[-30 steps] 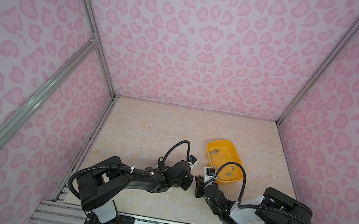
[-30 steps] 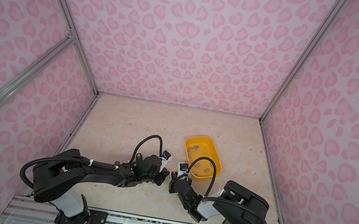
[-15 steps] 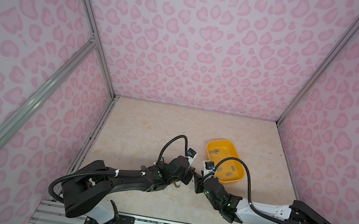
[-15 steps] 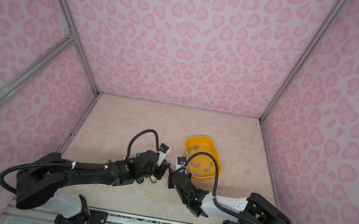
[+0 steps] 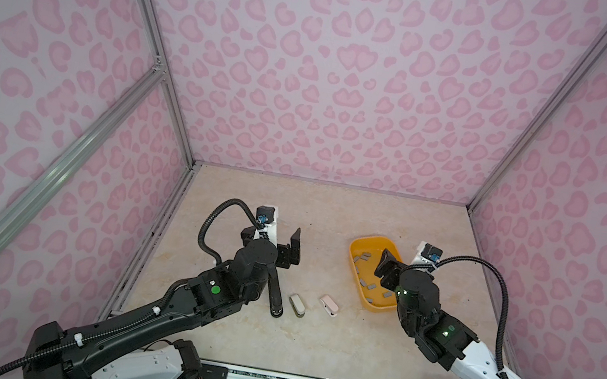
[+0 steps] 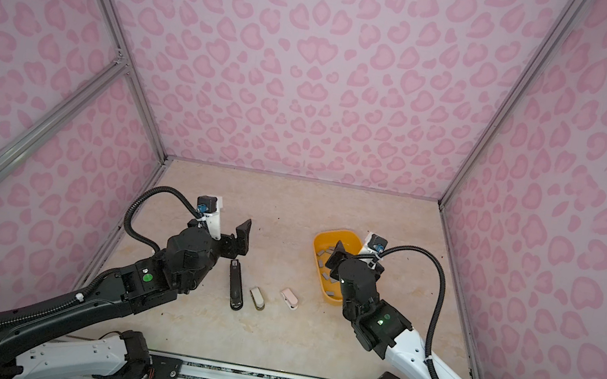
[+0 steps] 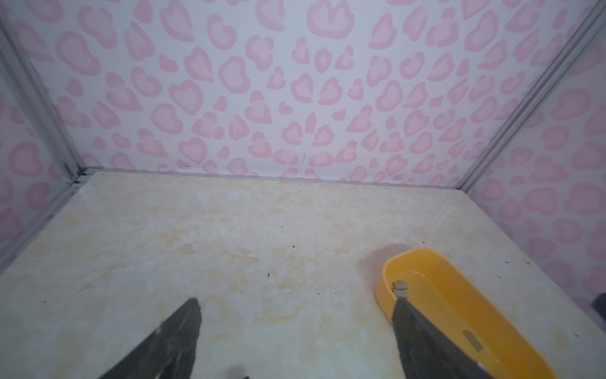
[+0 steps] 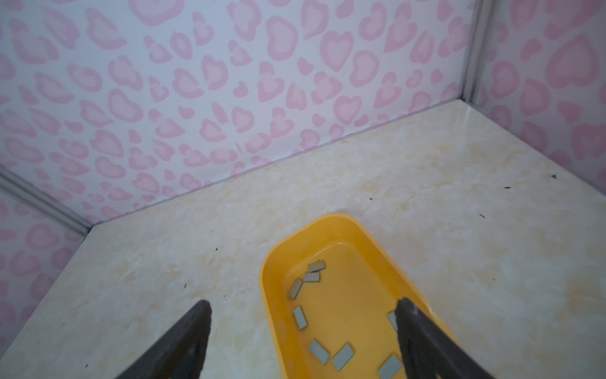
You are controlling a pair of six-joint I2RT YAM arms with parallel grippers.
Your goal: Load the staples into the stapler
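Three staplers lie side by side on the table in both top views: a long black stapler [image 5: 275, 293], a small olive stapler [image 5: 297, 305] and a small pink stapler [image 5: 328, 305]. The staples [image 8: 300, 317] are small grey strips scattered in a yellow tray [image 8: 267, 288]. My left gripper [image 7: 296, 301] hangs open over bare table, beyond the black stapler's far end, with nothing in it. My right gripper [image 8: 303, 302] is open too. It hangs high above the table, in front of the tray's right side in the top views. Neither gripper touches anything.
Pink patterned walls close the table in at the back and on both sides. The yellow tray [image 5: 353, 250] sits on the right half, near the right wall. The arms' bases stand on a rail along the front edge.
Both arms have lifted from a huddle at the table's front middle and spread apart, left arm leftward, right arm toward the tray. Both grippers went from shut to open, uncovering the staplers.
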